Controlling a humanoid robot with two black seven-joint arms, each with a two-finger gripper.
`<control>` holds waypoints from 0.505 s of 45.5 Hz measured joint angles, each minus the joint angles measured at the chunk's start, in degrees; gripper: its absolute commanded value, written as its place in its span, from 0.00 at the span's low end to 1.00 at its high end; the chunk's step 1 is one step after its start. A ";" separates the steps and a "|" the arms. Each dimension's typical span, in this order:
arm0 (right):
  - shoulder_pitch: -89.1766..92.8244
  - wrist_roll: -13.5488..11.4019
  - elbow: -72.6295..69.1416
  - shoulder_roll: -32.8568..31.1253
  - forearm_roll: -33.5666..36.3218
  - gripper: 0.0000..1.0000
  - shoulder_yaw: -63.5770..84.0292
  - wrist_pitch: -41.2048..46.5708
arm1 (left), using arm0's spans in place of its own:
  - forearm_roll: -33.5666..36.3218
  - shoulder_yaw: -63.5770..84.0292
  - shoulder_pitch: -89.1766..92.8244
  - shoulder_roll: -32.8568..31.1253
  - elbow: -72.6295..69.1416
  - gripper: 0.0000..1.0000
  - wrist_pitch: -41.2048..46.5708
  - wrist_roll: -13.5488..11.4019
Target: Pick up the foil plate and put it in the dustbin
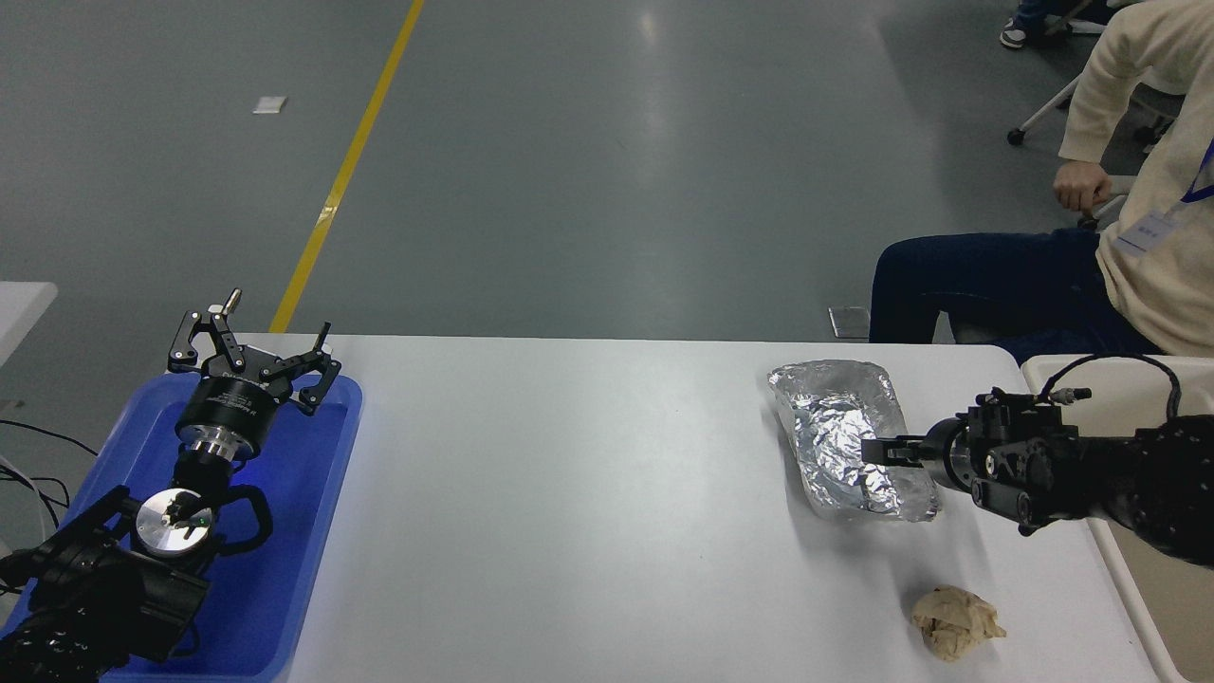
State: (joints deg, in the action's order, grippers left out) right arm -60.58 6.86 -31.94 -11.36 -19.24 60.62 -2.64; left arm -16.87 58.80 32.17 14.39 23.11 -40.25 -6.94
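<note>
Right tool point(874, 450) — tips at the foil plate's point(839, 432) right rim, over its inside; whether pinching or spread cannot be told. Foil plate: on the white counter point(569, 493), far right. Dustbin point(1062, 372): just beyond the counter's right edge. Step in hand: grasping. Next move calls for a firm rim pinch, lift, carry right. Left tool point(248, 343) — parked, fingers spread, over blue tray point(313, 531).

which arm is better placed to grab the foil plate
Right. The right gripper is already at the foil plate, near the dustbin. The left gripper is parked over the blue tray, far across the table.
</note>
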 measured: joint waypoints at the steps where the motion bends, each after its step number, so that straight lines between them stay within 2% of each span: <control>1: 0.12 -0.01 0.07 0.02 0.00 0.47 -0.15 -0.05 | 0.00 0.00 0.00 0.00 0.00 1.00 0.00 0.00; 3: 0.40 -0.04 0.22 0.04 0.01 0.29 -0.57 -0.20 | 0.00 0.00 0.00 0.00 0.00 1.00 0.00 0.00; 9: 1.10 -0.08 0.29 0.11 0.06 0.00 -1.41 -0.42 | 0.00 0.00 0.00 0.00 0.00 1.00 0.00 0.00; 23: 1.33 -0.17 -1.74 -0.28 0.84 0.00 -2.45 -0.39 | 0.00 0.00 0.00 0.00 0.00 1.00 0.00 0.00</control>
State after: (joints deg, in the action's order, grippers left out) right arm -59.25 6.69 -33.68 -11.64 -18.39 58.17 -3.03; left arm -16.87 58.80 32.17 14.39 23.11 -40.25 -6.94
